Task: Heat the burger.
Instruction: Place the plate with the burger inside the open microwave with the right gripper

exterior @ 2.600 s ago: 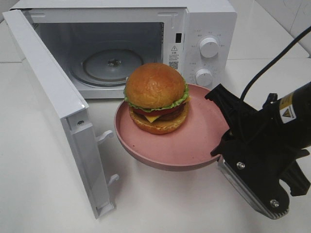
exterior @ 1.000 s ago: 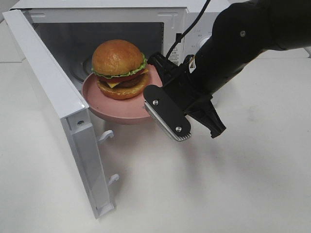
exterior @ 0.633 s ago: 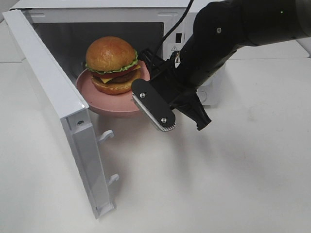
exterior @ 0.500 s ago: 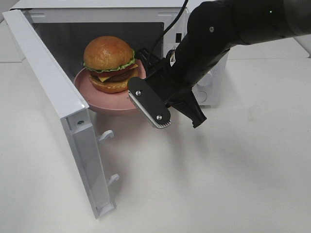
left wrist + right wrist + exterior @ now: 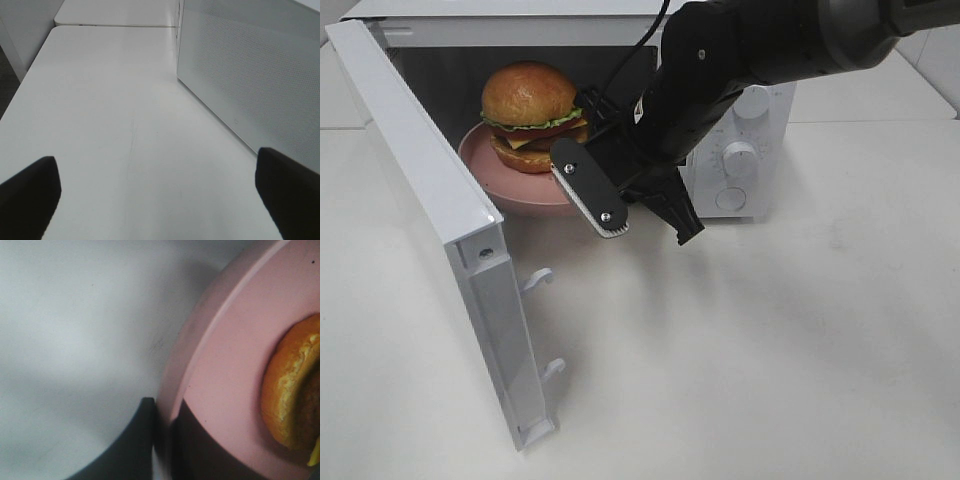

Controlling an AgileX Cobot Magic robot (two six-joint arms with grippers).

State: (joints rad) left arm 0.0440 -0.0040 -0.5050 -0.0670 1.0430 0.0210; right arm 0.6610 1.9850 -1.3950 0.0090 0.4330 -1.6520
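Over the last couple of seconds I have carried the pink plate [image 5: 480, 170] from out in front of the microwave [image 5: 760, 60], above the desk [image 5: 770, 350], through the opening. The burger [image 5: 532, 112] now sits upright on that plate inside the cavity, towards the side where the open door [image 5: 415, 180] hinges. The right jaws are clamped on the plate's rim, one above and one beneath it, as the right wrist view shows with the bun [image 5: 290, 385] just beyond. I cannot tell whether the plate has touched down on the floor of the oven. By my reckoning the loading is almost done: letting go, backing out, shutting the door and setting the dials [image 5: 738, 160] remain. The left jaws stand wide apart with nothing between them, over bare desk beside the door's outer face. I can read no brand. The print around the dials is too faint, and the arm covers the rest of the panel.
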